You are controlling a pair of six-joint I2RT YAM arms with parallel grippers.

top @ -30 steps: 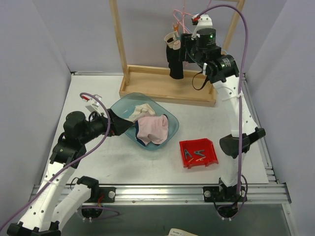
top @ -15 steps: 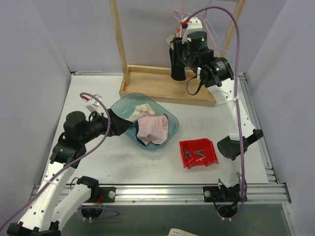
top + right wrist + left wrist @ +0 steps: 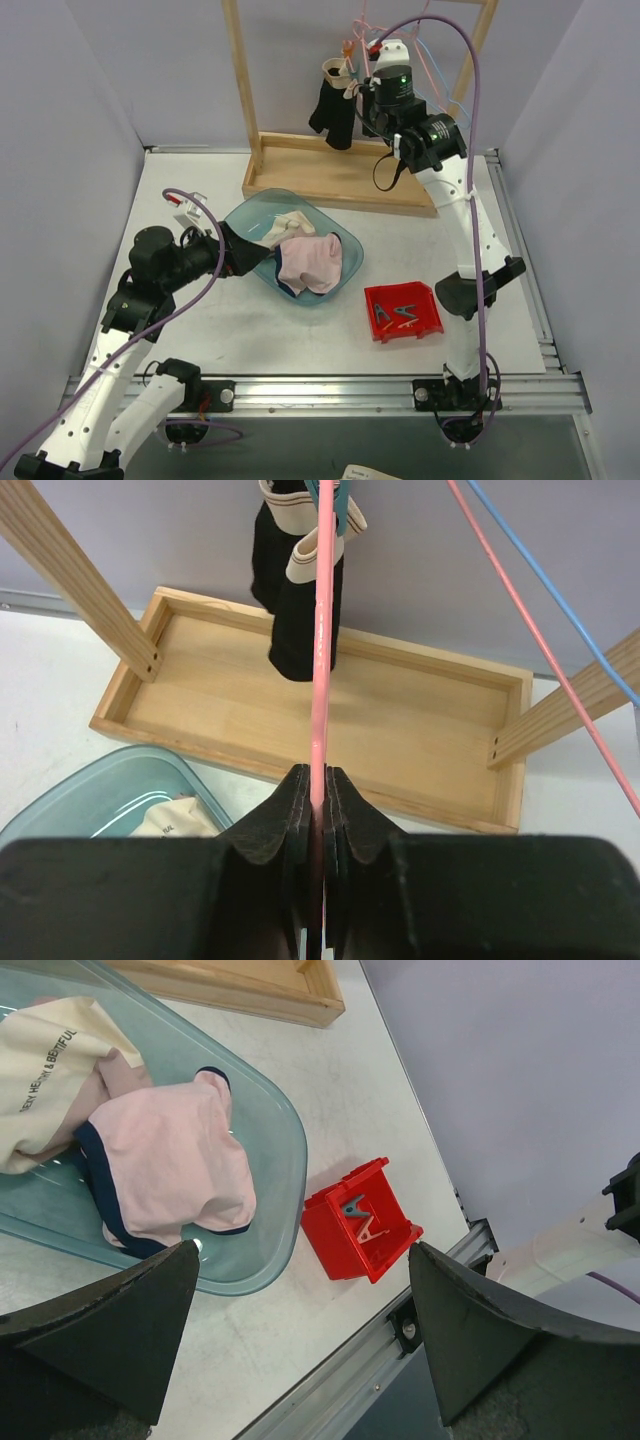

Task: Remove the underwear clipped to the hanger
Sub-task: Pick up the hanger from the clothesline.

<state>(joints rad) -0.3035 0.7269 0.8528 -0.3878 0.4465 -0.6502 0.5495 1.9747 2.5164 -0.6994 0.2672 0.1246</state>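
Right pincer (image 3: 317,782), clamped on the pink hanger (image 3: 322,630), has swung the black underwear (image 3: 333,110) toward nine o'clock; it's still clipped on.

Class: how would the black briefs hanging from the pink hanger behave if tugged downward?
Probably floppy: the black briefs hang in limp folds below a clip. Likely light, since a small clip and a thin pink hanger carry them. A tug may swing the hanger, which the right pincer grips, before the clip lets go.
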